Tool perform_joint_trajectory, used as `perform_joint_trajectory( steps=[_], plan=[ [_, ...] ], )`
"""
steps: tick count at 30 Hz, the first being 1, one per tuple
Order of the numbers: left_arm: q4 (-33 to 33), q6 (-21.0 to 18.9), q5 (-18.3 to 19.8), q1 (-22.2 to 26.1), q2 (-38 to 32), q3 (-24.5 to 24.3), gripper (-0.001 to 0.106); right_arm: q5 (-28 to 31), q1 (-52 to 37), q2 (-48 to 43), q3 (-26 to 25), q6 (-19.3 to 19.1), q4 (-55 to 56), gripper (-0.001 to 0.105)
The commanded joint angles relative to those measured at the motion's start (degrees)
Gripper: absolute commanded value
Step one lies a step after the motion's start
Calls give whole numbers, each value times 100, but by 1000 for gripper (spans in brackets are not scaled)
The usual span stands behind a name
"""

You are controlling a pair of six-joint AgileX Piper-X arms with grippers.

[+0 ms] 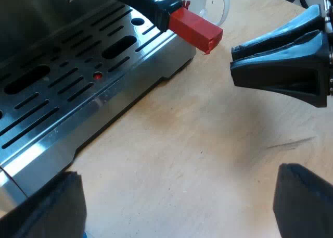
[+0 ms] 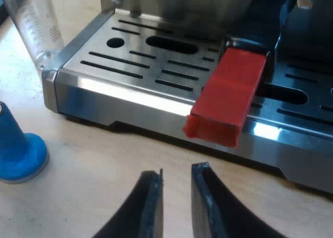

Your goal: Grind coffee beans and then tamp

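The espresso machine's slotted metal drip tray (image 1: pixel 78 87) (image 2: pixel 156 66) is close by. Over the tray juts the holder's dark handle (image 1: pixel 145 1), ending in a red block (image 1: pixel 196 30) (image 2: pixel 226 100). My right gripper (image 2: pixel 176 182) sits low over the wooden table just short of that red end, its fingers a narrow gap apart with nothing between them. It also shows near the red end as two black fingers (image 1: pixel 281 61). My left gripper (image 1: pixel 179 207) hangs wide open over bare table beside the tray, holding nothing.
A blue tamper (image 2: pixel 18 149) stands on the table near the tray's corner. A measuring glass (image 2: pixel 39 24) stands by that same corner. A white mug (image 1: pixel 216 1) sits beyond the red end. The table is light wood (image 1: pixel 208 144).
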Motion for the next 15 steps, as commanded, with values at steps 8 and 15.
perform_joint_trajectory(
  steps=[8, 15],
  plan=[
    [-87, 28, 83, -22, -6, -8, 80, 590, -2, -10, -10, -33, -68, 16],
    [-87, 28, 83, -22, -6, -8, 80, 1028, 92, -10, -10, -33, -81, 8]
  ],
)
